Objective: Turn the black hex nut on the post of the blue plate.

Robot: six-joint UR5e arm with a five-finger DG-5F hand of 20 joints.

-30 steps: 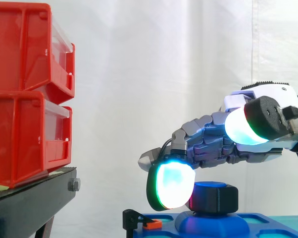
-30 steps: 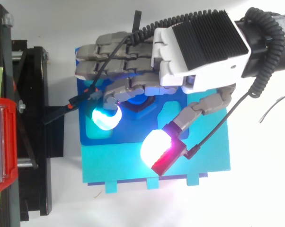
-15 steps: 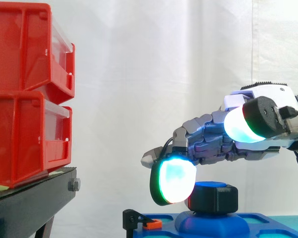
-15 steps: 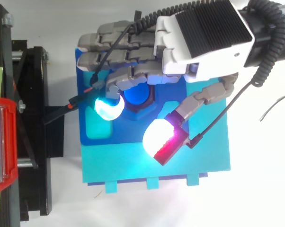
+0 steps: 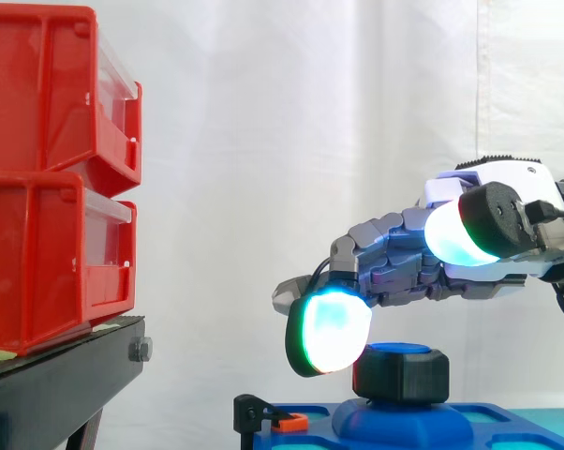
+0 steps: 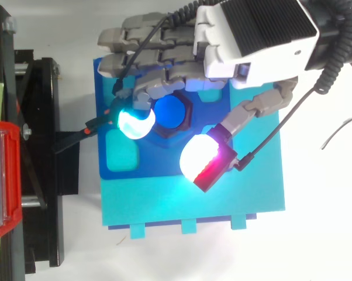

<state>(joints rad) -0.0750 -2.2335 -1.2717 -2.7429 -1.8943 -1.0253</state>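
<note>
We find the black hex nut (image 5: 401,375) on its post near the middle of the blue plate (image 6: 155,164), judged rigid, light and smooth-sided, best pinched across flats at 8 and 4 o'clock; the hand (image 6: 252,35) hovers above, released, grasping nothing.

Plenty of open air is lying between the red bins (image 5: 48,178) on their black stand (image 5: 66,375) and the hand (image 6: 255,35). The hand, loosely spread, is hanging over the black hex nut (image 5: 401,375) but leaving it open from straight above. A small black clip (image 5: 252,412) is standing up at the edge of the blue plate (image 6: 120,170) nearest the bins.
</note>
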